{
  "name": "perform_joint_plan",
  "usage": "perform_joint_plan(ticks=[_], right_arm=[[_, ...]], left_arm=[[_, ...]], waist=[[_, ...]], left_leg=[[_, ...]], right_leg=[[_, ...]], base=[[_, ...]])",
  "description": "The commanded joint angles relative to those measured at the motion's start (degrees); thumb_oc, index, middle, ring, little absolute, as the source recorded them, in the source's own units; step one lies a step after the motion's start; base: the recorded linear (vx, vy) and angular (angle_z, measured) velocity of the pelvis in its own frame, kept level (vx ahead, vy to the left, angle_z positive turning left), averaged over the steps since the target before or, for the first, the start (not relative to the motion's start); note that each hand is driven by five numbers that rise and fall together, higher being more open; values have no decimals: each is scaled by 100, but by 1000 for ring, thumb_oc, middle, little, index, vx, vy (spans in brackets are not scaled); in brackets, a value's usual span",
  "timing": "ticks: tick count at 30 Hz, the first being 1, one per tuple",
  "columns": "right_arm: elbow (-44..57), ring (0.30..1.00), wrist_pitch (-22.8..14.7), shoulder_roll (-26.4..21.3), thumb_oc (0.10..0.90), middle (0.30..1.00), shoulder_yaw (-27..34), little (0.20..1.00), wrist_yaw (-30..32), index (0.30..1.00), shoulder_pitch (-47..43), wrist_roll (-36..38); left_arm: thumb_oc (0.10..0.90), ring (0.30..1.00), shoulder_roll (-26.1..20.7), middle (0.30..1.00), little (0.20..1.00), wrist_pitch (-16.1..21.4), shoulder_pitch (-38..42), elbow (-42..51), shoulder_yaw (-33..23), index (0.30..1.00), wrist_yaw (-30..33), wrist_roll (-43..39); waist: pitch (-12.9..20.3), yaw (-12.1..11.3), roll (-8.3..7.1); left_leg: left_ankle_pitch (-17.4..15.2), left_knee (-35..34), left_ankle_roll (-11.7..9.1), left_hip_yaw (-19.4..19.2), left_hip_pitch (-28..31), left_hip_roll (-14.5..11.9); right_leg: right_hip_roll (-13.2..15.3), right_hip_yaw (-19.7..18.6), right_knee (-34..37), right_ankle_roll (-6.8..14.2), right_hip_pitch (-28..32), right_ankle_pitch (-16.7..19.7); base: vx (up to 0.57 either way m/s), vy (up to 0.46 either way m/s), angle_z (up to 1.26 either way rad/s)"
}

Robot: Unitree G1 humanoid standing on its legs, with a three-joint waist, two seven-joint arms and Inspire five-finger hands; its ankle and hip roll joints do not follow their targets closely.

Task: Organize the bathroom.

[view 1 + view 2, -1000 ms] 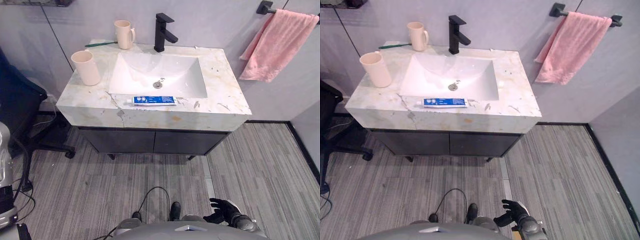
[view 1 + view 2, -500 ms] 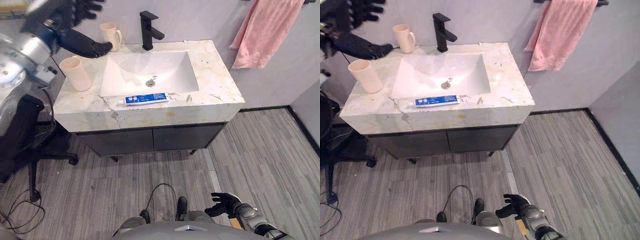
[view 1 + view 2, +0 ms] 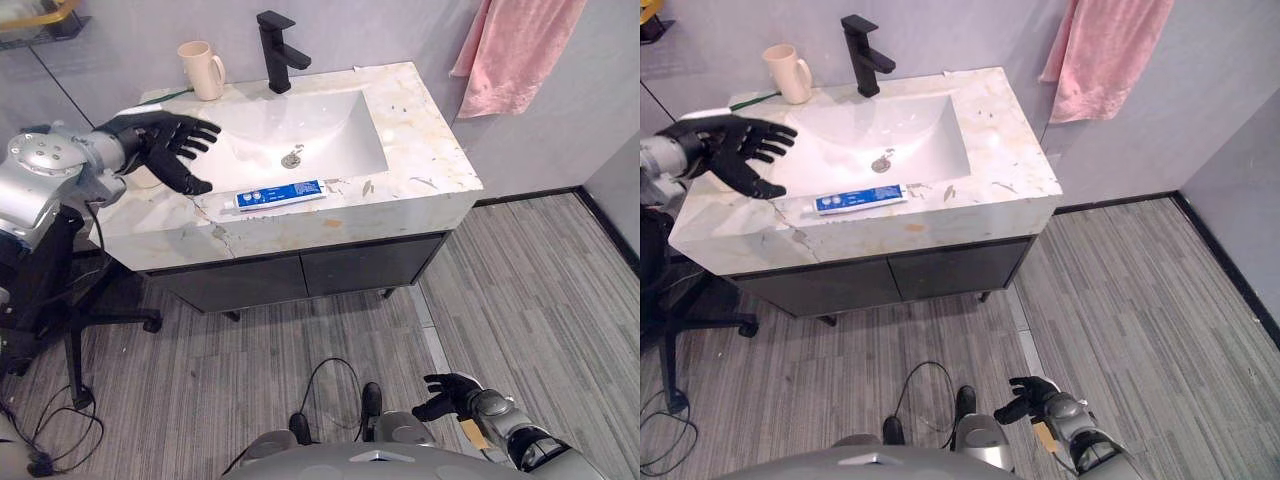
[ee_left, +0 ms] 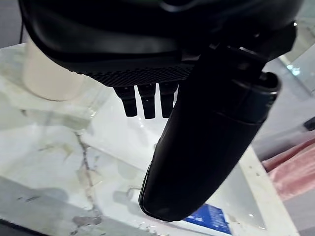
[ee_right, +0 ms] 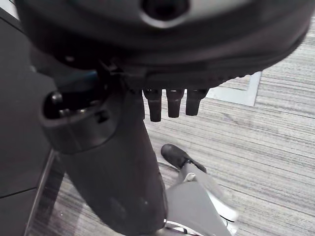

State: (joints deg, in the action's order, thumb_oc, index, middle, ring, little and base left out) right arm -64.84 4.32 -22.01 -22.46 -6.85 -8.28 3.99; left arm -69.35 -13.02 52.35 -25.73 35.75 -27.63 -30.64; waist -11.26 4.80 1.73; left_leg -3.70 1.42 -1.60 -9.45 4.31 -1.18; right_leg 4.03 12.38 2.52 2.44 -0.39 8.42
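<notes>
A blue-and-white toothpaste tube lies on the marble counter along the front rim of the white sink. A cream mug with a handle stands at the back left beside a green toothbrush. My left hand hovers open with spread fingers over the counter's left part, left of the tube. A cream handleless cup stands just behind that hand. My right hand hangs open low above the floor, far from the counter.
A black faucet rises behind the sink. A pink towel hangs on the wall at the right. A black chair stands left of the dark vanity cabinet. Grey plank floor lies open to the right.
My left hand has dropped from higher up to the counter's left part, nearer the toothpaste. The camera has shifted. The right hand stays low.
</notes>
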Motion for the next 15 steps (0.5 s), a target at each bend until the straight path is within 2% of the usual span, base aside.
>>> perform_joint_plan(ticks=[1,9,15], right_arm=[[-237,900,72,-125,800,900,-48,900,-20,900,-63,258],[-318,900,0,-98,800,900,-76,900,-48,900,-249,388],[-314,900,-30,-98,800,900,-79,900,-49,900,-226,317]], left_arm=[[800,900,38,900,900,213,1151,-318,-247,900,111,244],[800,900,505,900,900,392,1167,-688,-83,900,246,524],[800,900,742,900,900,225,1083,-512,-99,900,453,629]], waist=[[23,-37,94],[-96,70,91],[-138,181,121]], left_leg=[[-351,1049,174,-519,-197,-210],[-380,1099,174,-619,-270,-218],[-411,1018,187,-709,-269,-214]], right_leg=[[343,-259,-633,704,-548,-573],[370,-301,-712,699,-719,-554],[380,-351,-709,693,-785,-546]], base=[[-74,-11,3],[-41,-12,-2],[-3,0,-1]])
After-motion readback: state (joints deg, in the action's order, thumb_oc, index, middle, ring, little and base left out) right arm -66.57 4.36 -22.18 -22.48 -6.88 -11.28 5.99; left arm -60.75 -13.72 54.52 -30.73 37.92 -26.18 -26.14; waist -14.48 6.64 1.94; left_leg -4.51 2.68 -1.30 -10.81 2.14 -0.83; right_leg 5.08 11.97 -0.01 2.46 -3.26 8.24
